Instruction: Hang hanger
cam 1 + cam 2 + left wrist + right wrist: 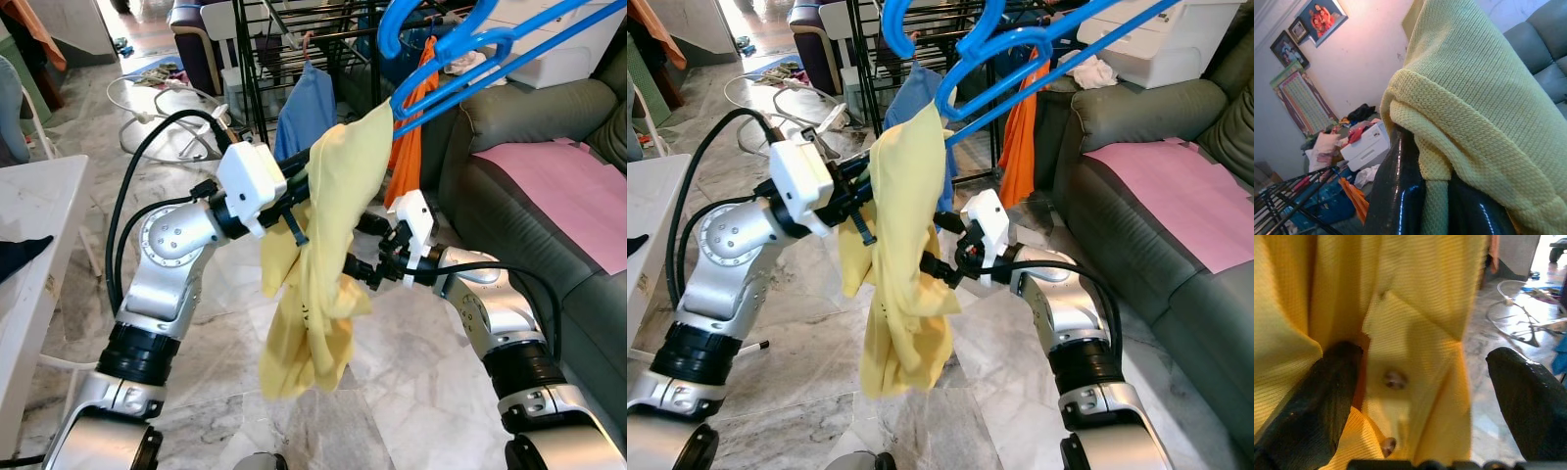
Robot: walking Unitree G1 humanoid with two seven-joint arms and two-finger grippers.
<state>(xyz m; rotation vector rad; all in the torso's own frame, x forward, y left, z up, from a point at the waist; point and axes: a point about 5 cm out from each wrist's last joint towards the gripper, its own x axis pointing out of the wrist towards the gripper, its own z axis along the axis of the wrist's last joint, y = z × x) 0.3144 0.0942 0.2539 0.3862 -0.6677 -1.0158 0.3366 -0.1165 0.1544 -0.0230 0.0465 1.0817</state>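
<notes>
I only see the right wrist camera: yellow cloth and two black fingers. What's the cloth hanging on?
Observer: The shirt is draped over the low end of a blue hanger.
Operator: Is the other hand holding it too?
Observer: Yes. The left gripper is shut on a fold of the shirt, up near the top.
Operator: Where could the hanger go?
Observer: Probably on the black rack that stands behind the shirt. Blue and orange clothes already hang there.
</notes>
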